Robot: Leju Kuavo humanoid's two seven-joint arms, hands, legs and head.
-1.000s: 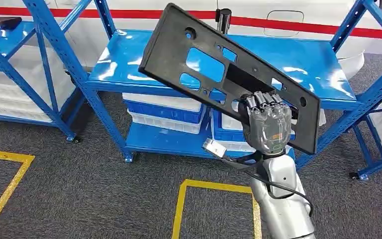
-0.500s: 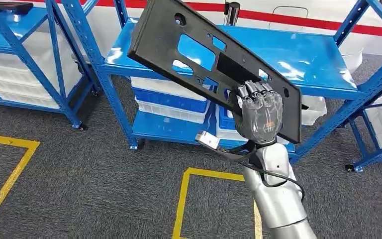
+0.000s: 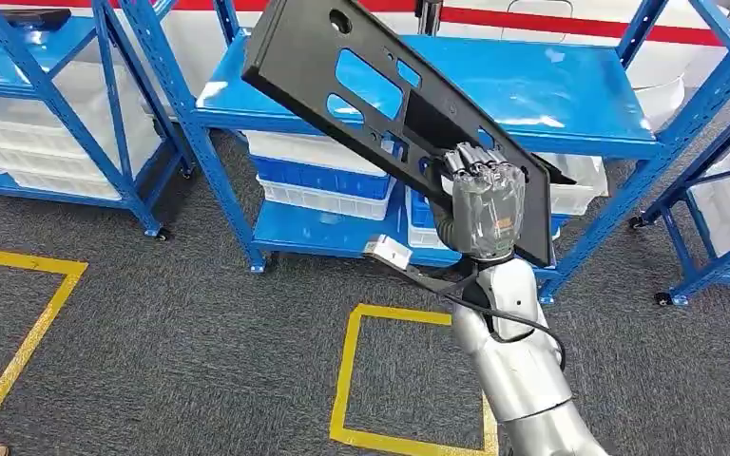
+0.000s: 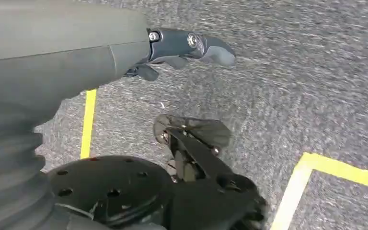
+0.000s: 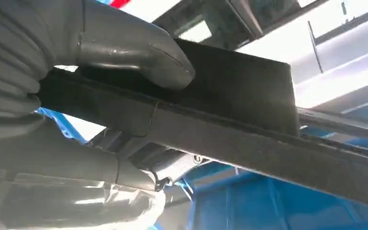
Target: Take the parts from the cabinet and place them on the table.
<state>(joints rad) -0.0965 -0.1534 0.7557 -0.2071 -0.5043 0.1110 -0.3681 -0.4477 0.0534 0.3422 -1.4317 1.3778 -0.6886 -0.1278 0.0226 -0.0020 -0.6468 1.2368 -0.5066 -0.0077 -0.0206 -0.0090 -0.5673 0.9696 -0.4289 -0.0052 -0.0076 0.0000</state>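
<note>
A long black plastic panel [image 3: 361,85] with several cut-outs is held up in the air, tilted, in front of the blue shelving. My right hand [image 3: 483,204] grips its lower right end; the wrist view shows the thumb [image 5: 139,52] pressed on the black panel [image 5: 239,110] and the fingers wrapped under it. My left hand [image 4: 182,48] hangs over the grey carpet with its fingers loosely curled and nothing in them.
A blue shelf rack [image 3: 532,104] stands straight ahead, with white and blue bins [image 3: 318,185] on its lower level. More blue racks [image 3: 48,85] stand at left and right. Yellow floor tape [image 3: 347,366] marks squares on the grey carpet.
The whole view has shifted, so the camera has moved relative to the racks. The panel stays in my right hand, now a little higher and further left in the picture.
</note>
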